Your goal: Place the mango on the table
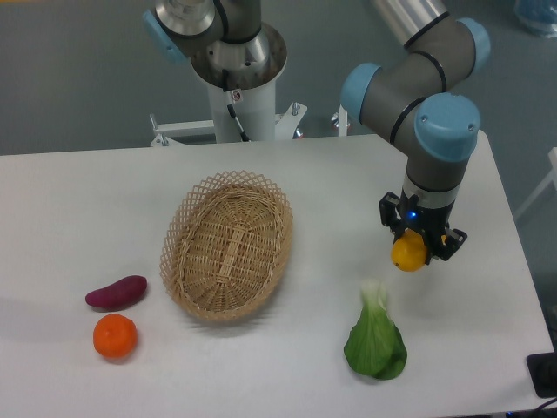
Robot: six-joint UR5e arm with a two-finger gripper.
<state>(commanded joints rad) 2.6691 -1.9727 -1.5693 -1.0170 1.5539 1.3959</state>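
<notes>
The mango (pixel 407 253) is yellow-orange and hangs end-on between the black fingers of my gripper (pixel 419 247), which is shut on it. It is held over the right part of the white table (pixel 78 200), to the right of the basket. The fruit is clear of the tabletop. Most of its length is hidden behind the fingers.
An oval wicker basket (pixel 227 246) sits mid-table with nothing in it. A purple sweet potato (pixel 117 292) and a round tangerine (pixel 115 336) lie at the front left. A green bok choy (pixel 376 338) lies just below and left of the gripper. The table's right edge is near.
</notes>
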